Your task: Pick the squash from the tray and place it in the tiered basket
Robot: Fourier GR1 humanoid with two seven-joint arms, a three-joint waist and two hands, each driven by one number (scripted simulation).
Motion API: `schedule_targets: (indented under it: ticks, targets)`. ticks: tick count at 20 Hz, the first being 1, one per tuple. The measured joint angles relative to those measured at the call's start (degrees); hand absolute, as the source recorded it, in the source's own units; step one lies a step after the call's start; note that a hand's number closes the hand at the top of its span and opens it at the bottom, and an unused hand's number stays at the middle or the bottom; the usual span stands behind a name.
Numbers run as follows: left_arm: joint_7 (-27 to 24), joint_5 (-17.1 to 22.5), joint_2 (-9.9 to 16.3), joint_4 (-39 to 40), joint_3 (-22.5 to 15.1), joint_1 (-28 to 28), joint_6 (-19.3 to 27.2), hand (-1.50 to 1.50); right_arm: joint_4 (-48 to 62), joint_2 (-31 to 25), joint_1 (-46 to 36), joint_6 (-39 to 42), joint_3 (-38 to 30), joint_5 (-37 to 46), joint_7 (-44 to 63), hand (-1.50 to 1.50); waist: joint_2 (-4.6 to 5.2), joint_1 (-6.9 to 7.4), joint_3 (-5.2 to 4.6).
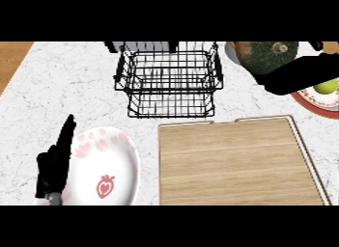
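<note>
Aloft, squash (268, 54) (stem end up), right hand (300, 72) fingers clamped round it, beside basket (168, 79).

black basket (169, 79), green squash (270, 54), tan tray (236, 164)

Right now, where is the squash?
In the head view the squash is at the upper right, held up by the right hand, just right of the tiered basket and beyond the far edge of the wooden tray.
</note>
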Motion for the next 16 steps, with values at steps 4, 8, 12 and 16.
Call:
schedule_targets:
  ticks: [4,8,12,16]
  targets:
    - [-0.17,-0.28,0.0,-0.27,-0.25,0.02,-0.36,0.0,7.95,1.84,-4.66,-2.73,1.25,2.41,-1.05,1.5,0.14,0.41,-0.02]
    - [-0.22,-0.43,-0.3,0.09,-0.38,-0.34,-0.37,0.0,15.24,3.87,-7.75,-4.87,2.89,3.93,-4.09,1.5,0.23,0.48,0.05]
    - [-0.42,-0.62,-0.64,0.19,-0.37,-0.38,-0.04,0.0,21.9,5.75,-9.37,-7.4,5.0,6.23,-7.62,1.5,0.27,0.54,0.14]
    - [0.1,-0.5,-0.49,0.3,-0.1,-0.46,-0.1,0.0,28.58,8.01,-11.03,-10.82,6.82,9.08,-10.16,1.5,0.32,0.61,0.12]
